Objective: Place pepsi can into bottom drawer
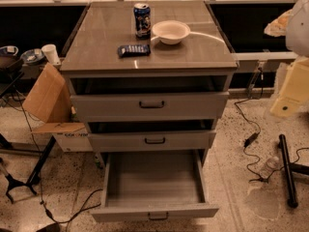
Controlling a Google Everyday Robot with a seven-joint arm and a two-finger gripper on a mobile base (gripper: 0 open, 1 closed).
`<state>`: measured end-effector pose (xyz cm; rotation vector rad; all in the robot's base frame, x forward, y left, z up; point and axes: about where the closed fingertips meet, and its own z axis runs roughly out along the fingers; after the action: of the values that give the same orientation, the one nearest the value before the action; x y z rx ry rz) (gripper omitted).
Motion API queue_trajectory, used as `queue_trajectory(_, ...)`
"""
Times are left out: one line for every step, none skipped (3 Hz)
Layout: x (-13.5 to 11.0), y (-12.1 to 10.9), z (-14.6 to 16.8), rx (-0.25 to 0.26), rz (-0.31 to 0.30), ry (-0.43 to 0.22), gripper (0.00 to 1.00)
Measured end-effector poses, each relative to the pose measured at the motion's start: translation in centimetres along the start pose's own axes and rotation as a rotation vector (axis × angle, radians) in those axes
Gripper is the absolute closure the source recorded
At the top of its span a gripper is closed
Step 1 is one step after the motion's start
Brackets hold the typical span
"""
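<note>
The small dark-blue cylindrical pepsi can [142,20] stands upper centre, just beside a white round bowl [171,32]. The pale gripper [292,88] sits at the right edge, well apart. I cannot tell its opening or hold. It should probably approach the can's bowl-free side. The deep grey bottom drawer [154,211] lies open at lower centre.

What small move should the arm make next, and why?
Probably swing the gripper, now at the right edge away from the cabinet, left toward the pepsi can: the can stands ungrasped on the top beside the bowl, and the bottom drawer is already open.
</note>
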<state>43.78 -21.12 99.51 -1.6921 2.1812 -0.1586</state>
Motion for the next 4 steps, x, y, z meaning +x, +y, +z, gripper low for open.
queue_trajectory(0.0,0.0,0.0,0.0,0.0,0.0,0.0)
queue_trajectory(-0.7,-0.6,-0.3,0.016,0.002,-0.026,0.0)
queue_trajectory(-3.7,-3.6,-0.4,0.043,0.031,-0.141,0.0)
queue_trajectory(-8.2,-7.8,0.1,0.043,0.07,-0.26,0.0)
